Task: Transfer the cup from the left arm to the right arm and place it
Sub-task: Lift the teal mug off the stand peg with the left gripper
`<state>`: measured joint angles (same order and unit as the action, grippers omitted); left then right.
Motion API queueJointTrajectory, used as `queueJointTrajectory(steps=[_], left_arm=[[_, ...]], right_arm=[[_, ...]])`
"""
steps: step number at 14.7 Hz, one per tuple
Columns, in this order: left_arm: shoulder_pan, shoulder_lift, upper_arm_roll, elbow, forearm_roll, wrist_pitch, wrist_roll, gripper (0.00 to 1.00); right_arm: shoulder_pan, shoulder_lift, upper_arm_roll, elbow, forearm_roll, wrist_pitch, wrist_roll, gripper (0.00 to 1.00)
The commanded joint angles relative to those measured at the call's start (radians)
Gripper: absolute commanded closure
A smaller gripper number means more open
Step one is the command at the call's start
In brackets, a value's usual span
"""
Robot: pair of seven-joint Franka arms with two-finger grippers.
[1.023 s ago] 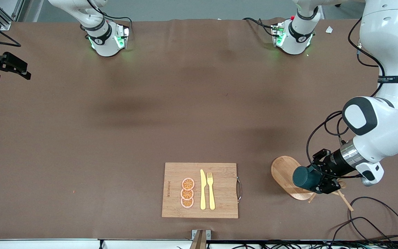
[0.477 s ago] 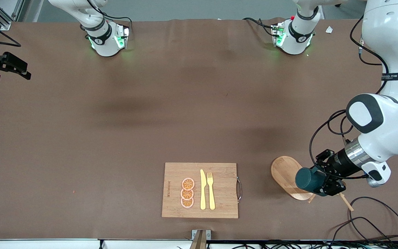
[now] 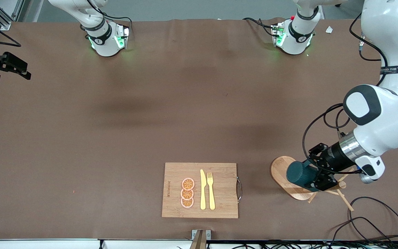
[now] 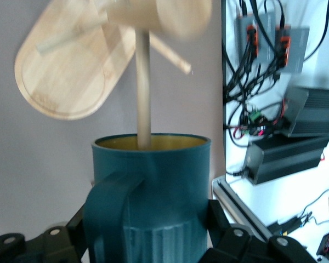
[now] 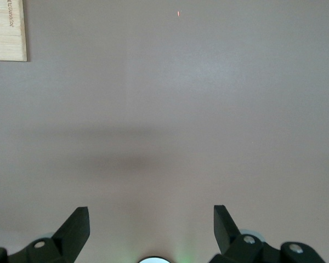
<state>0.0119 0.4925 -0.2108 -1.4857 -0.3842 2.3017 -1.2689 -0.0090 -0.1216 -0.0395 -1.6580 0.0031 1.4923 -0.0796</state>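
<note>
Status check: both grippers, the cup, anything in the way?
Left gripper shut on cup, held over oval wooden stand. Right gripper open, waiting over bare table. Stand's pegs close by the cup's mouth.

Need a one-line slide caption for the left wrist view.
Left gripper holds the teal cup sideways, a wooden rack's peg at its mouth.

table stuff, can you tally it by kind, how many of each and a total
Cup: 1, held in the left claw over the oval wooden stand
Cutting board: 1
Orange slices: 3, on the cutting board
Knife: 1
Fork: 1
Oval wooden stand: 1
Total: 8
</note>
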Motion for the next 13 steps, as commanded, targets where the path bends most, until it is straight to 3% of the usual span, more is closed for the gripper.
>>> queueJointTrajectory(steps=[1,7,13], left_arm=[[0.002,-0.023,-0.036,-0.002,-0.013,-0.015,-0.013,0.23],[-0.041,-0.028,-0.099,0.016,0.031,-0.015,-0.033,0.23],[-0.298,0.012,-0.093,0.054,0.423,-0.007,-0.314,0.23]], right_arm=[[-0.011,-0.007,0.007,-0.005,0.005,0.003,-0.012,0.0],[-0.009,-0.007,0.007,-0.006,0.005,0.003,-0.012,0.0],[-0.011,-0.007,0.007,-0.006,0.005,0.003,-0.012,0.0]])
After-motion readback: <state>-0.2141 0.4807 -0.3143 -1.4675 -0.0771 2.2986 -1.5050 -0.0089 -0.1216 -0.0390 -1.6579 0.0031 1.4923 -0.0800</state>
